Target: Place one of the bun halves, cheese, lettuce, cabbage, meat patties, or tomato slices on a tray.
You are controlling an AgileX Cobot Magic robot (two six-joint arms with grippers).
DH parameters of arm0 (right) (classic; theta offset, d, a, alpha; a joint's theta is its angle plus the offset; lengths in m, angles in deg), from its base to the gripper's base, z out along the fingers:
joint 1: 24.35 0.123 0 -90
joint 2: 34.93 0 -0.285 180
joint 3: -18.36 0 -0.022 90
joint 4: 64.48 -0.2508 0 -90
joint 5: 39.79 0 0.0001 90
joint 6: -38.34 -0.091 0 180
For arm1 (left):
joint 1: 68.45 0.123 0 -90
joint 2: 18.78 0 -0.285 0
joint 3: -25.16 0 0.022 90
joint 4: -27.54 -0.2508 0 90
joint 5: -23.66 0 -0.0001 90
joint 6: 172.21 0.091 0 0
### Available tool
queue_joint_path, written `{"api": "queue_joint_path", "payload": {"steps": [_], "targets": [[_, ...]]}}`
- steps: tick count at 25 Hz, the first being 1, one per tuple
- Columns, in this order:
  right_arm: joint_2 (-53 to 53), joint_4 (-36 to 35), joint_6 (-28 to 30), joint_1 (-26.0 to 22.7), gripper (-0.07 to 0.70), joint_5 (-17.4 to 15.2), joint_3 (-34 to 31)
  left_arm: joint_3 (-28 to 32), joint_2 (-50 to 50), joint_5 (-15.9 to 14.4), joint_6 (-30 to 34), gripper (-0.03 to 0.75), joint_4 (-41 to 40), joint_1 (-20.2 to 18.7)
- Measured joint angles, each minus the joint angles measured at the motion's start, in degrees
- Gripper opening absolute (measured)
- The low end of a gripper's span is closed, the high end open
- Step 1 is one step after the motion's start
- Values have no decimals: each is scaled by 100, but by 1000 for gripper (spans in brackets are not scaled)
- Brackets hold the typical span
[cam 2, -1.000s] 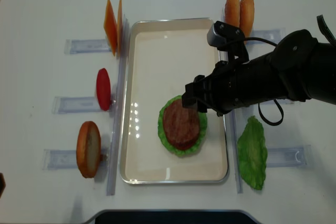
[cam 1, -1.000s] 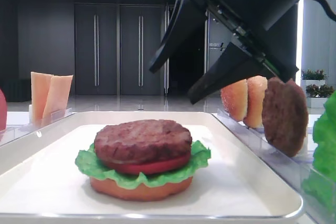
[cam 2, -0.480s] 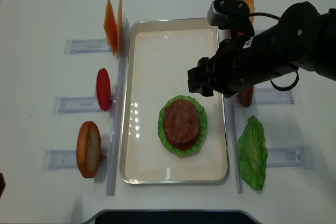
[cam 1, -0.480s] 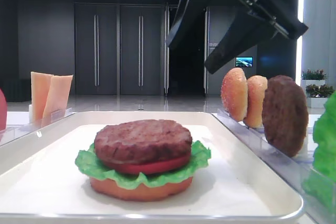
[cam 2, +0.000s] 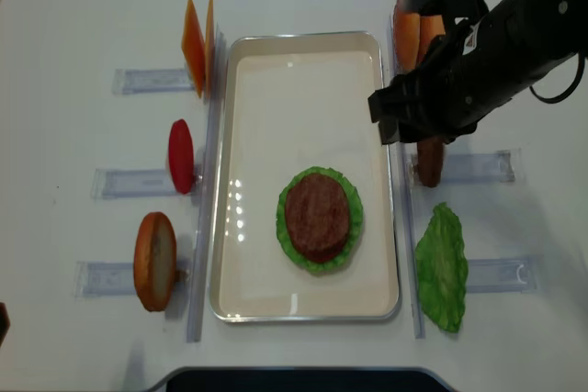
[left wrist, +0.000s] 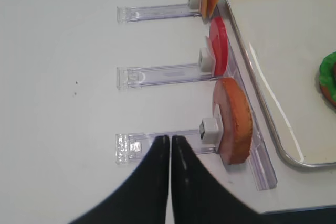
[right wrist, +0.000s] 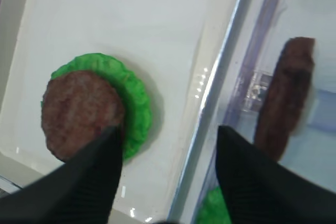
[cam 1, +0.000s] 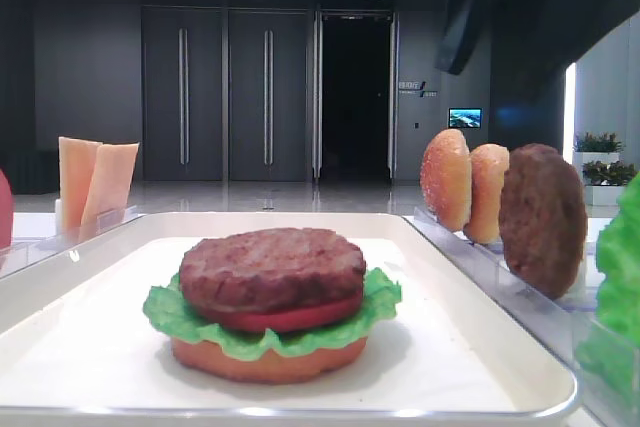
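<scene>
Your tray holds bun base, lettuce, tomato and patty, stacked at lower centre. Cheese and top bun remain racked. Right gripper is spread and empty; left gripper is pressed together.

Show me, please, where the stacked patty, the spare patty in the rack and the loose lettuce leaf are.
stacked patty (cam 2: 317, 216), overhead view, middle of its top face
spare patty (cam 1: 541, 219), low front view, middle of its flat face
loose lettuce leaf (cam 2: 442, 268), overhead view, centre of the leaf

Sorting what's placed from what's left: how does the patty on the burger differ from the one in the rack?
The patty on the burger lies flat, face up; the racked patty stands on edge. The first sits inside the tray atop tomato and lettuce; the second stands outside the tray's right rim beside the buns. Both are round, dark reddish-brown, with a rough grilled surface.
</scene>
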Motion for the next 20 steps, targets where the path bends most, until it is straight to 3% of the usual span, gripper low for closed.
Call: {"api": "queue_joint_path", "payload": {"steps": [10,16,20], "targets": [[-302,876,-167,-883,411,-1048,504,0,0,0,0,-1,0,0],[-359,1418,-167,-1709,411,-1840,564,0,0,0,0,-1,0,0],[-365,1555,-120,-2269,411,-2112,564,0,0,0,0,-1,0,0]]}}
